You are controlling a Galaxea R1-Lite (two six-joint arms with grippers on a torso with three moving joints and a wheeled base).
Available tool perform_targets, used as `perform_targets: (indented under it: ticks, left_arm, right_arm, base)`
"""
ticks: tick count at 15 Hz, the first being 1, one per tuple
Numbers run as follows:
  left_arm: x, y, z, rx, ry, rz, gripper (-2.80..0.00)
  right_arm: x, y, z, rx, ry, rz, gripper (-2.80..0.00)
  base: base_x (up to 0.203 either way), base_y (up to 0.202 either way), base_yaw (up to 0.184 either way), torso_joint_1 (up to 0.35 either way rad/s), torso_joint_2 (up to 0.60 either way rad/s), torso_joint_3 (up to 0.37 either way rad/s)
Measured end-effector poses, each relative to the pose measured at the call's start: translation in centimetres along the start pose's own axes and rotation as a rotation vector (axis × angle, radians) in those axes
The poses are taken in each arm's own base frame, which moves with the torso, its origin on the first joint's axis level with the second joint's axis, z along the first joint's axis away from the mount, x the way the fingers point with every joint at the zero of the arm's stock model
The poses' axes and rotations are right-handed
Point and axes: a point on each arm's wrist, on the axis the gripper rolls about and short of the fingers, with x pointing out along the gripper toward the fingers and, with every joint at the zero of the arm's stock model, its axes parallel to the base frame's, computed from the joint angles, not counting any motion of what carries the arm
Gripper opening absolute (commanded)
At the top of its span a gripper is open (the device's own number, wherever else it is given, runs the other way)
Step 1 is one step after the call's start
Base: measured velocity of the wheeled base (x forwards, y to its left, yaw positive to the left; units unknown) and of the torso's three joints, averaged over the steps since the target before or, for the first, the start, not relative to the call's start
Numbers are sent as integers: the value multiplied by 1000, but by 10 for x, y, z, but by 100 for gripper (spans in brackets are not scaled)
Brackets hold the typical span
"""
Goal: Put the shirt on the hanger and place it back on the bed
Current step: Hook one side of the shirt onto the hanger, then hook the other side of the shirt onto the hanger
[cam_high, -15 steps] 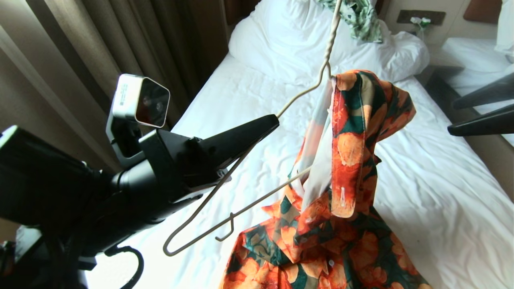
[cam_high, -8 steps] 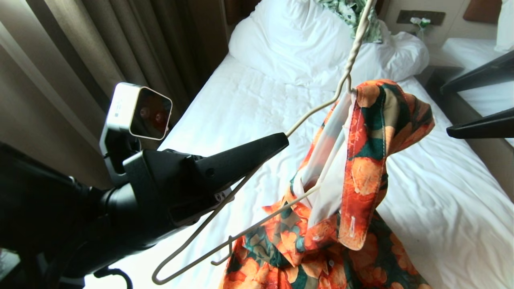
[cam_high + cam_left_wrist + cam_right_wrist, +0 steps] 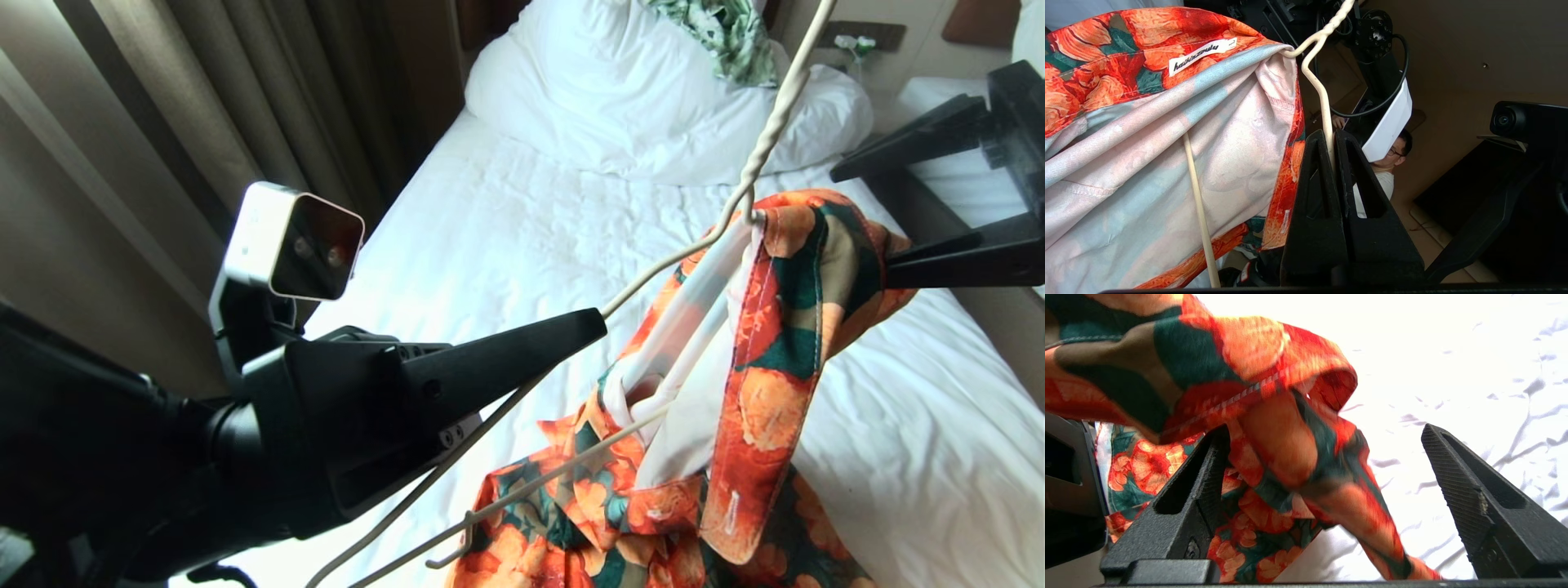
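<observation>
The floral shirt (image 3: 784, 327) is draped by its collar over one shoulder of the cream wire hanger (image 3: 767, 147), above the bed (image 3: 506, 212); its lower part trails down out of the head view. My left gripper (image 3: 600, 318) is shut on the hanger's other sloping wire. In the left wrist view the hanger (image 3: 1323, 94) runs between the closed fingers of my left gripper (image 3: 1329, 136), beside the shirt's pale inside (image 3: 1147, 122). At the shirt's raised shoulder my right gripper (image 3: 859, 223) stands open. A fold of the shirt (image 3: 1290, 449) hangs between the spread fingers of my right gripper (image 3: 1323, 430).
A green-and-white cloth (image 3: 731, 33) lies on the bunched white pillow (image 3: 604, 82) at the head of the bed. Brown curtains (image 3: 204, 98) hang along the left. A second white bed (image 3: 963, 180) shows at the right. A person (image 3: 1392, 163) sits behind the robot.
My left gripper has carried the hanger and shirt to the right. My right gripper has come in from the right edge to the shirt's shoulder, its fingers spread wider.
</observation>
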Motion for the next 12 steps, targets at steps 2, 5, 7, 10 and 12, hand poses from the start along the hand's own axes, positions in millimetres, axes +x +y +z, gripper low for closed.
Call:
perform_targets:
  ticks: [2,5,7,10,12]
  left_arm:
    - [1,1,-1,-3,4,0,-280]
    - [4,2,-1,-22,7,-6,-280]
    - [5,2,-1,-50,24,-20,-280]
    - [5,2,1,-43,26,-28,-280]
    - [5,4,7,-26,33,-38,-280]
  right_arm:
    - [11,2,1,-16,-2,41,0]
    - [29,9,3,-25,0,115,0]
    - [40,14,2,-30,11,160,-280]
    - [45,18,2,-25,13,187,-280]
    - [45,18,2,7,13,197,-280]
  base:
    - [0,0,0,0,0,0]
    - [0,0,0,0,0,0]
    - [0,0,0,0,0,0]
    - [0,0,0,0,0,0]
    - [0,0,0,0,0,0]
